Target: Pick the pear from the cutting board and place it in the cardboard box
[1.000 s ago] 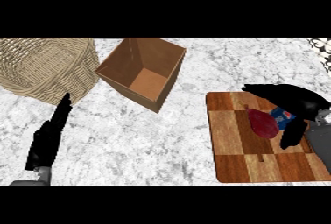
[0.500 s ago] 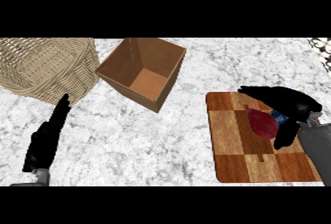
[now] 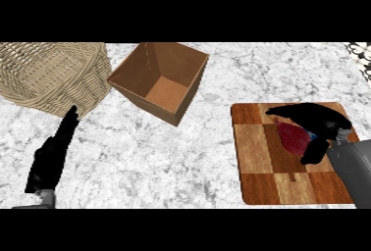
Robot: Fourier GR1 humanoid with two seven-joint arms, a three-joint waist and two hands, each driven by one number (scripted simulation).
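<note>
The pear (image 3: 292,138) is being reached for on the board (image 3: 255,162) by the right hand (image 3: 313,120) – fingers not yet closed round it – so it can be lifted toward the box (image 3: 161,81).

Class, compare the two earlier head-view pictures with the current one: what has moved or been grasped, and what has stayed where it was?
The right hand has moved closer to the dark red pear on the cutting board, shifting slightly; the pear has not left the board. The left hand stays open at the lower left. The cardboard box and wicker basket have not moved.
</note>
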